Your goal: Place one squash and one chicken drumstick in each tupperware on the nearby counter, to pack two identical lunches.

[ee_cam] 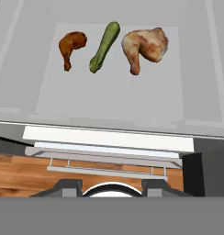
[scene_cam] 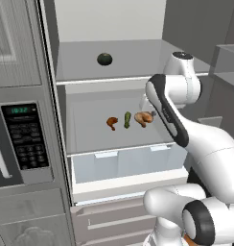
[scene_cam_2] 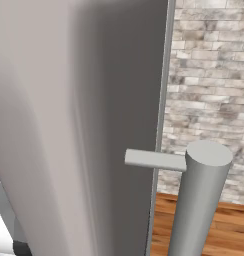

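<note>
Above the fridge shelf [scene_cam: 90, 129], bent arm [scene_cam: 186, 129] over larger drumstick [ee_cam: 143, 46], gripper [ee_cam: 112, 186] state unclear.

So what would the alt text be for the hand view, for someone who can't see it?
Three foods lie in a row on a pale fridge shelf: a small reddish drumstick, a slim green squash and a larger golden drumstick. Wooden floor shows below the shelf's front edge.

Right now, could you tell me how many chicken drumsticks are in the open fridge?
2. The smaller reddish-brown drumstick lies left of the elongated green squash; the larger golden-tan drumstick lies right, all on the middle shelf.
</note>
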